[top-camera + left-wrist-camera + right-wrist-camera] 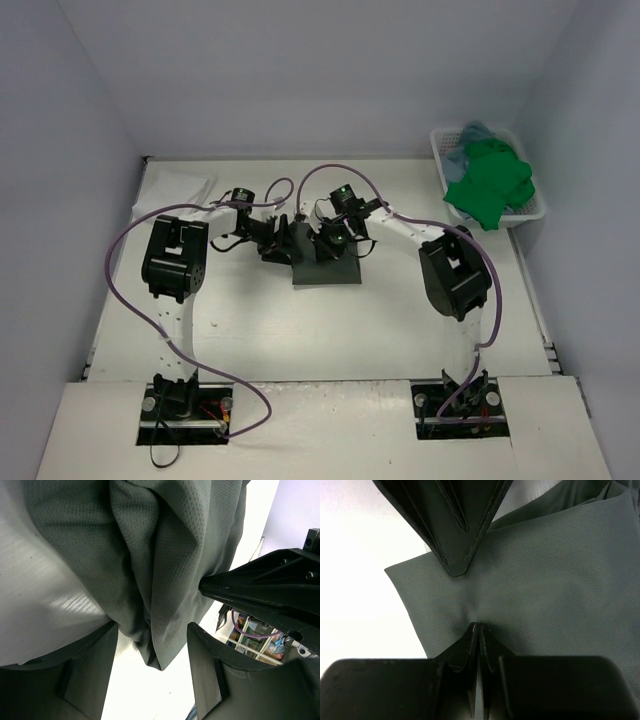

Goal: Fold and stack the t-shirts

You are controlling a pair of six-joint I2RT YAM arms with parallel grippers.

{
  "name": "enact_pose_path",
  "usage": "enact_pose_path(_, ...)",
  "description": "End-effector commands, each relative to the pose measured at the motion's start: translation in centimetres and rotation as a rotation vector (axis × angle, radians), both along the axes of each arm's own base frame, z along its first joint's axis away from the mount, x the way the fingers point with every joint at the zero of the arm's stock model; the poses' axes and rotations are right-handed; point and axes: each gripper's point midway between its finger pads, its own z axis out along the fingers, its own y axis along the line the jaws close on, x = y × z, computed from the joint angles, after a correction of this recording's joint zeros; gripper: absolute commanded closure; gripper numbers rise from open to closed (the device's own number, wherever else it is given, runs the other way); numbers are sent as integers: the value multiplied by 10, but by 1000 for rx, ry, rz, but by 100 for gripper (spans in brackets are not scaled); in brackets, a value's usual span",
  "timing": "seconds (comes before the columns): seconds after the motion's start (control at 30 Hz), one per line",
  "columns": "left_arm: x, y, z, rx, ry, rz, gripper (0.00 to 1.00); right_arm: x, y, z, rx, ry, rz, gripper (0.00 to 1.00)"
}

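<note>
White tabletop (300,330) under both arms, and I see the dark grey t-shirt (325,268) bunched between the two grippers. The right gripper (477,630) is pinched tight on the cloth; the left gripper (152,645) stands spread, with a hanging fold between its fingers.

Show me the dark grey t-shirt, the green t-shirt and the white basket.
dark grey t-shirt (326,272): top view, its flat near part on the table.
green t-shirt (490,182): top view, middle of the heap spilling over the basket.
white basket (438,142): top view, far left rim.
</note>
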Motion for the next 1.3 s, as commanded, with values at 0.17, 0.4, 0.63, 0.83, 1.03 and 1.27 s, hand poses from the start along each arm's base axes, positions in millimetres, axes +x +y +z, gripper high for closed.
enact_pose_path(0.17, 10, -1, -13, 49, -56, 8, 47, 3, -1, 15, 29, -26, 10, 100)
enact_pose_path(0.4, 10, -2, -14, 45, -50, 10, 47, 23, -2, 44, 46, -110, -34, 100)
enact_pose_path(0.63, 10, -2, -12, 40, -54, 14, 47, 37, -7, 75, 52, -205, -68, 100)
enact_pose_path(0.83, 12, -3, -12, 35, -52, 27, 47, 35, -16, 57, 25, -187, -75, 100)
enact_pose_path(1.03, 14, -6, -15, 20, -38, 41, 47, 18, -23, 6, -22, -77, -42, 100)
enact_pose_path(1.27, 14, -9, -21, 16, -19, 48, 47, 7, -26, -21, -44, -23, -22, 100)
